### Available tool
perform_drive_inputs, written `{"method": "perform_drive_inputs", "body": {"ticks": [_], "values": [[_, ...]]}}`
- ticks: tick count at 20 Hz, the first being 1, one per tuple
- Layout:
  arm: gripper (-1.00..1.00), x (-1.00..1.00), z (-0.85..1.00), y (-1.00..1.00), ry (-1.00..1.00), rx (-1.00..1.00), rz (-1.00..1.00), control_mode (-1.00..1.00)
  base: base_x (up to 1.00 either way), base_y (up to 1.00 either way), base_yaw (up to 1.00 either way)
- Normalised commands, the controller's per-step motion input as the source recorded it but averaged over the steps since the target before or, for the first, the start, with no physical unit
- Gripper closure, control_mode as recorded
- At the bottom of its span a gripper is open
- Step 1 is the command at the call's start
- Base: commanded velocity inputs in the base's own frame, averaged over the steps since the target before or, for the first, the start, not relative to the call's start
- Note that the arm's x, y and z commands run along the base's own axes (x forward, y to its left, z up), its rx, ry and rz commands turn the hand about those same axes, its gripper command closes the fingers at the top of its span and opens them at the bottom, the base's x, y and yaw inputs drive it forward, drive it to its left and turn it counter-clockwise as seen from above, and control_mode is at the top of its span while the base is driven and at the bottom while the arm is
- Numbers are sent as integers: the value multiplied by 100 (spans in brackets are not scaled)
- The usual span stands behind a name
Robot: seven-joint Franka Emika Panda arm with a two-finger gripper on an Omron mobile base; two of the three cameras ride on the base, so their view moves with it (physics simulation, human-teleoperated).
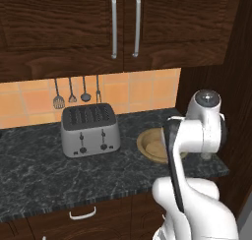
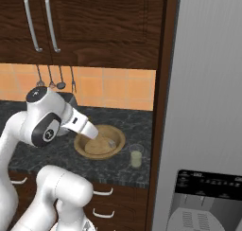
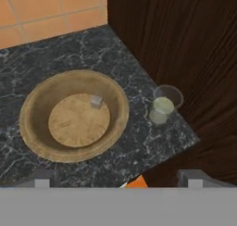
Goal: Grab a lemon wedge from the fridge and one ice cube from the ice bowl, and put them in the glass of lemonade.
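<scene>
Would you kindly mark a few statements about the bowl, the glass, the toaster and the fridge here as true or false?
1. One ice cube lies inside the ice bowl. True.
2. The glass of lemonade stands inside the bowl. False: it stands on the counter beside the bowl, near the dark wood panel.
3. The toaster sits on the counter below the hanging utensils. True.
4. The gripper is shut on the ice cube. False: its tips stand wide apart above the counter edge, and the cube rests in the bowl.
5. The fridge door stands open. False: in the right base view its grey front looks closed.
</scene>
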Motion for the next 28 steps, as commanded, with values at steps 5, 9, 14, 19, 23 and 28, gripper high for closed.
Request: {"method": "perform_drive_inputs", "body": {"ticks": [5, 9, 14, 19, 23, 28], "values": [[-100, -46, -11, 17, -2, 3, 28, -100, 0, 0, 0], [-100, -98, -2, 17, -12, 7, 10, -100, 0, 0, 0], [-100, -88, 0, 16, -2, 0, 10, -100, 0, 0, 0], [-100, -20, 0, 1, 2, 0, 2, -100, 0, 0, 0], [-100, 0, 0, 0, 0, 0, 0, -100, 0, 0, 0], [-100, 0, 0, 0, 0, 0, 0, 100, -43, 0, 0]]}}
